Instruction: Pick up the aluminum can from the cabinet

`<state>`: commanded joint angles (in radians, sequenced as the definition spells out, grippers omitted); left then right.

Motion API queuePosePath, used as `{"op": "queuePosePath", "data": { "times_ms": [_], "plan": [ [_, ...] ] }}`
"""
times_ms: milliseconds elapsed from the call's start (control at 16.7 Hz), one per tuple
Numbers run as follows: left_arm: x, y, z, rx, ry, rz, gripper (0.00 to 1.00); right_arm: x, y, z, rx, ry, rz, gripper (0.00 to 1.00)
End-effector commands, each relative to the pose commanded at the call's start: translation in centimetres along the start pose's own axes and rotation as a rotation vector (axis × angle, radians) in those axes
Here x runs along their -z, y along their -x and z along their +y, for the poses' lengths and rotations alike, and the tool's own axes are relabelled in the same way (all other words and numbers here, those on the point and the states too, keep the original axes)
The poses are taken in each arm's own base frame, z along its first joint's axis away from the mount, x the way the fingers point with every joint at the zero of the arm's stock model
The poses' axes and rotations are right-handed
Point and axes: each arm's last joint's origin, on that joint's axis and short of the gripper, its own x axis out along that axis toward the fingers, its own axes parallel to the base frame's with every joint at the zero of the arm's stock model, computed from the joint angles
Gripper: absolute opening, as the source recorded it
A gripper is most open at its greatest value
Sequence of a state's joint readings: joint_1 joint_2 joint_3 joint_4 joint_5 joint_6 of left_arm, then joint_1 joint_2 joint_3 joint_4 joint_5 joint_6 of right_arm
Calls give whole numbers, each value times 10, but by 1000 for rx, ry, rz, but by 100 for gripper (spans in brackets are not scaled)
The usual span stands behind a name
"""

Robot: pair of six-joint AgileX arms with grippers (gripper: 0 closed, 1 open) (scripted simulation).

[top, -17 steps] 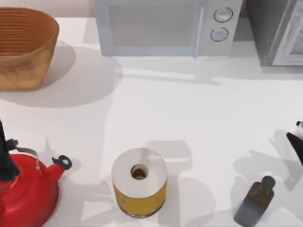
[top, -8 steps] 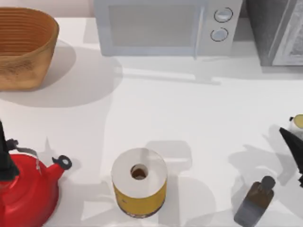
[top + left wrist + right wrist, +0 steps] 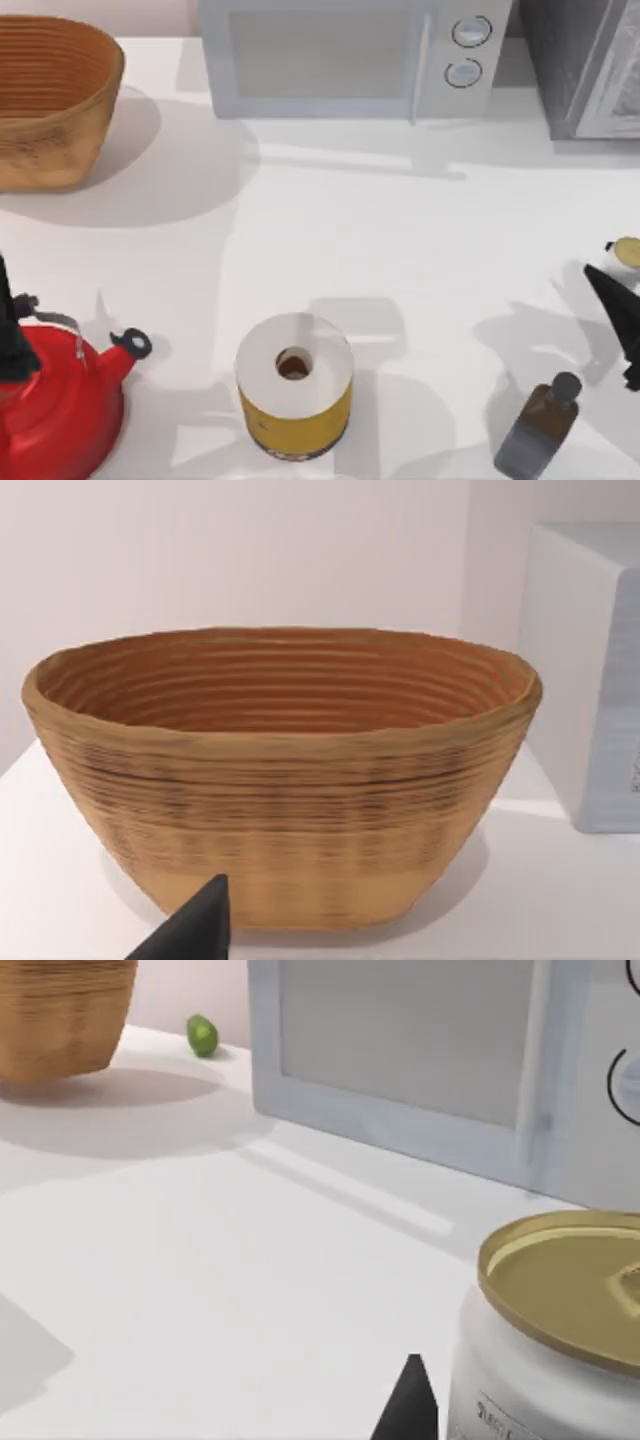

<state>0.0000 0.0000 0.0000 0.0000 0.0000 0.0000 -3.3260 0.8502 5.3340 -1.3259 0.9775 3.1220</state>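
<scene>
The aluminum can [image 3: 627, 253] has a pale yellowish top and hangs at the right edge of the top view, well in front of the cabinet [image 3: 585, 70]. My right gripper [image 3: 621, 274] is shut on it, its dark fingers reaching in from the right. The right wrist view has the can [image 3: 560, 1340] close up, with a gold lid and a white body. One dark fingertip [image 3: 410, 1405] stands beside it. My left arm [image 3: 10, 330] is parked at the left edge above the kettle. One of its fingertips [image 3: 195, 928] points at the basket.
A pale grey microwave [image 3: 350, 55] stands at the back, left of the cabinet. A woven basket [image 3: 50, 100] is at the back left and a red kettle [image 3: 55, 410] at the front left. A yellow roll [image 3: 293, 385] and a dark bottle [image 3: 535, 430] stand near the front.
My right gripper has moved leftward into the top view with the can in it. The bottle has not moved. The left arm has not moved.
</scene>
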Motion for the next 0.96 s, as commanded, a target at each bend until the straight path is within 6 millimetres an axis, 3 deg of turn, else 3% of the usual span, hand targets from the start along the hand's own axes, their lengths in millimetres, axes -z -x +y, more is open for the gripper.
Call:
{"op": "queuePosePath", "data": {
  "times_ms": [600,960],
  "plan": [
    [0,0,0,0,0,0,100,0,0,0,0,0,0,98],
    [0,0,0,0,0,0,100,0,0,0,0,0,0,100]
  ]
}}
